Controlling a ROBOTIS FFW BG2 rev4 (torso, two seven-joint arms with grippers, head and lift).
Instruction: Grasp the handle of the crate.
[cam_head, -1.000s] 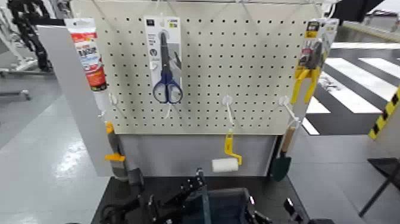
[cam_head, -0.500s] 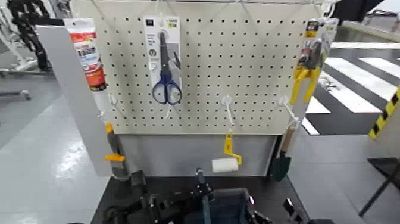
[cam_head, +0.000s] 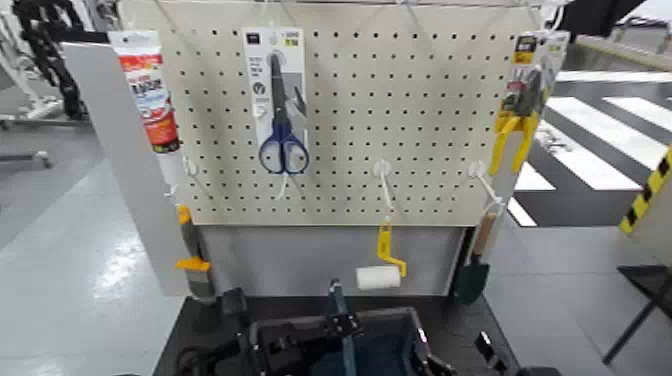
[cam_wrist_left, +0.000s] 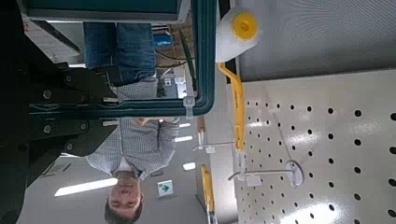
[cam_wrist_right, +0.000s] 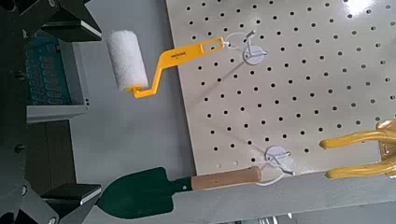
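Down at the bottom edge of the head view sits the crate (cam_head: 385, 335), dark grey-blue, on the black counter (cam_head: 195, 320) in front of the pegboard (cam_head: 400, 110). The handle (cam_head: 338, 305) stands up as a thin dark bar over the crate's middle. The left tool (cam_head: 335, 325) is right there at the handle, reaching in from the left, though from this view I cannot tell whether it is clenched on the bar or merely against it.

The left wrist view gives more: the teal-looking handle (cam_wrist_left: 201, 56) runs straight past the dark fingers (cam_wrist_left: 65, 103) of the left tool (cam_wrist_left: 103, 110), with a small metal fitting on it. Contact is still unclear, so grip or no grip cannot be told. This view also catches a person (cam_wrist_left: 135, 112) in a checked shirt and jeans beyond, hidden from the head camera.

The right tool (cam_head: 485, 350) waits low at the crate's right side; its state cannot be told either. The right wrist view shows what hangs on the board: the yellow-handled paint roller (cam_wrist_right: 126, 61) and a green trowel (cam_wrist_right: 149, 194) with a wooden grip, plus the crate's slatted wall (cam_wrist_right: 47, 75) at the edge.

Scissors (cam_head: 282, 105) hang higher up, seen only from the head.
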